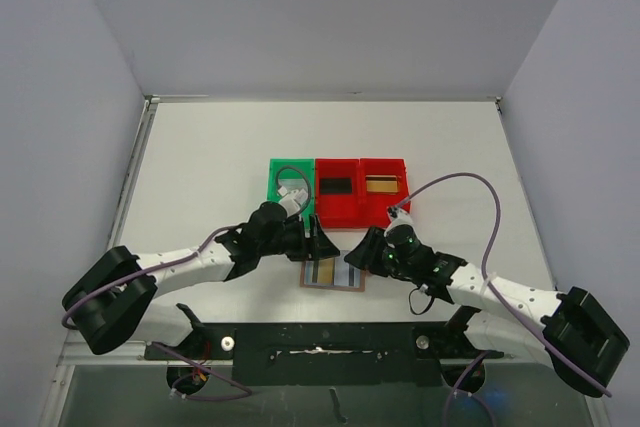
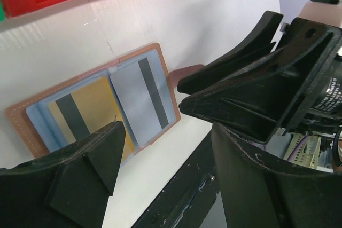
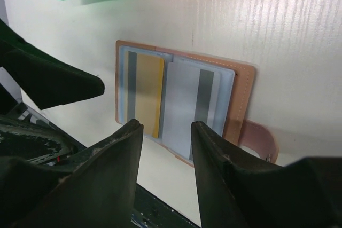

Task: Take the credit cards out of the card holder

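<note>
The holder (image 1: 333, 274) lay open at lower centre of the top view, near the front edge of the table (image 1: 200, 167), w/ a gold card (image 3: 144, 92) & a silver card (image 3: 184, 102) tucked inside. The left gripper (image 2: 171, 169) & right gripper (image 3: 165, 148) hung just above it, both spread apart, empty. Risk: the grippers sat v. close, so they could collide; pulling a card could drag the unpinned holder off the front edge. Free room lay behind, toward the bins (image 1: 338, 212).

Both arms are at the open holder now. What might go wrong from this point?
The left pincer and right pincer crowd close over the card holder; they may collide. Neither pincer pins the holder, so pulling the gold card or silver card may drag it along.
</note>
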### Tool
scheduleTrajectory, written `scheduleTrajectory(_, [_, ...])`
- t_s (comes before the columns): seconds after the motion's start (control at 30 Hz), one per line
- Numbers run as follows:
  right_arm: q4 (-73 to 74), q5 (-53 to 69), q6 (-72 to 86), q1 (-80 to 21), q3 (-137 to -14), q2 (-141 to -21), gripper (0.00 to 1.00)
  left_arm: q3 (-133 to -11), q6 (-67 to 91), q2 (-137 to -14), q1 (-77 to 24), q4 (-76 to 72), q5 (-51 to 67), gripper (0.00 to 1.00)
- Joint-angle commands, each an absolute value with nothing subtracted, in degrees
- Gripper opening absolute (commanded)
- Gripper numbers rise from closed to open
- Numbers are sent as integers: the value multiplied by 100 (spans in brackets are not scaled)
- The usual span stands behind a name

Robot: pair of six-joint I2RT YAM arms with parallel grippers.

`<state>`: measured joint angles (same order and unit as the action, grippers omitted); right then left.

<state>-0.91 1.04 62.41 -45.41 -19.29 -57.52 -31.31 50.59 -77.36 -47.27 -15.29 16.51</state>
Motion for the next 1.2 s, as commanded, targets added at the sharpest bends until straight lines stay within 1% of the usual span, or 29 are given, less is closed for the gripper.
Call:
scheduleTrajectory(0.0, [-59,59,6238,-4526,-2170,-5971,42,-3062,5220,-7533,-4736,-1844,1537,64])
scheduleTrajectory(0.2, [77,130,6295,-4470,-2142,-6135,40,-3147,5526,-7708,-4804,-1691,1414,62])
scheduleTrajectory(0.3, [189,172,6311,-4446,-2117,-6272,38,-3043,5726,-7809,-4843,-1963,1491,60])
scheduleTrajectory(0.4, [154,304,6318,-4399,-2051,-6397,32,-3042,5817,-7987,-4893,-2177,1545,56])
scheduleTrajectory(0.53, [323,194,6385,-4364,-1999,-6497,30,-3149,5792,-8243,-4954,-2174,1590,53])
scheduleTrajectory(0.67, [102,297,6523,-4333,-1780,-6609,24,-3094,5863,-8419,-5019,-2008,1476,51])
scheduleTrajectory(0.73, [-7,341,6589,-4329,-1675,-6670,22,-2986,5939,-8492,-5048,-2182,1447,50])
scheduleTrajectory(0.83, [-144,379,6673,-4323,-1557,-6742,21,-2943,5998,-8642,-5093,-2310,1445,49])
scheduleTrajectory(0.97, [-329,454,6699,-4320,-1518,-6893,19,-2949,6125,-8865,-5116,-2377,1449,43])
scheduleTrajectory(1.17, [-384,503,6725,-4332,-1600,-7057,16,-2708,6337,-8832,-5120,-2349,1193,41])
